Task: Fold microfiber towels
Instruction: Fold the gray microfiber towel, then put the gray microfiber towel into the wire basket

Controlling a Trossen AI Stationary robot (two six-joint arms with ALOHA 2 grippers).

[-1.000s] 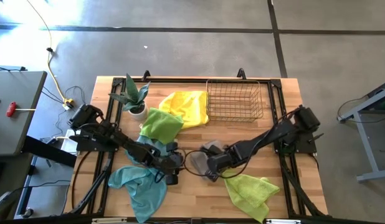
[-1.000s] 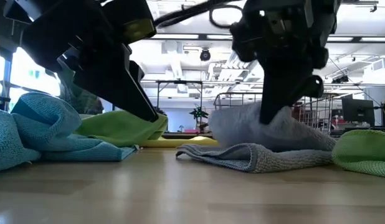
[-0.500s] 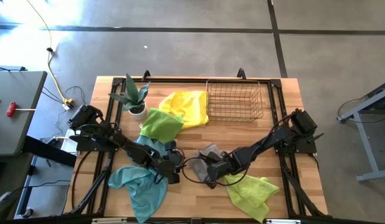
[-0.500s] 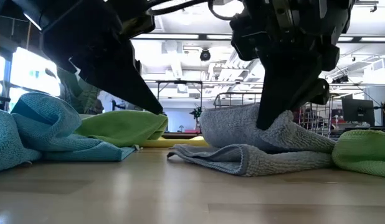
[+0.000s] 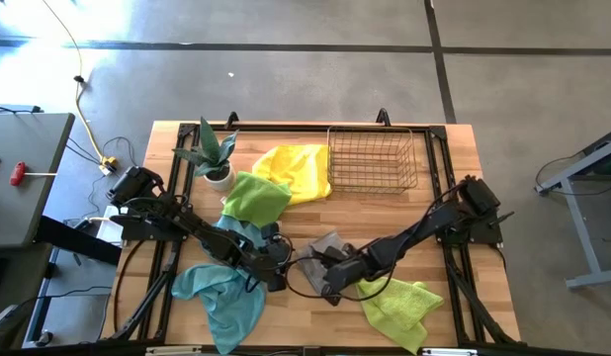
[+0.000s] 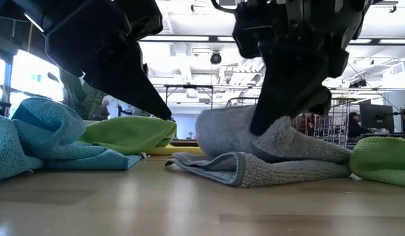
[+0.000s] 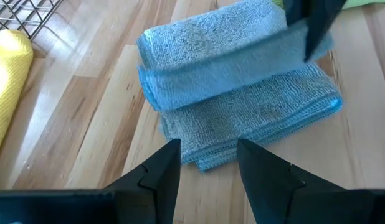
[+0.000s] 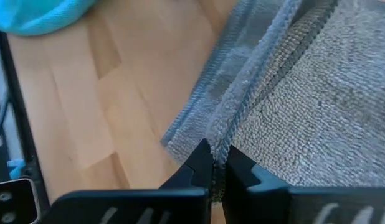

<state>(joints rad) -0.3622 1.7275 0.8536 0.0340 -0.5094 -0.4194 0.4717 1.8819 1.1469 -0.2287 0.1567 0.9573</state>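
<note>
Dragged leftward: 1 grey towel (image 5: 323,247); 5 towels, 1 basket (image 5: 372,158).

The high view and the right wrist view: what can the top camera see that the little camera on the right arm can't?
Only the high view shows the wire basket, the potted plant, the yellow towel, two lime green towels and the left end effector, open beside the grey towel.

Only the right wrist view shows the right end effector shut on the grey towel's folded edge.

Both show the grey towel, some teal towel and the wooden table.
</note>
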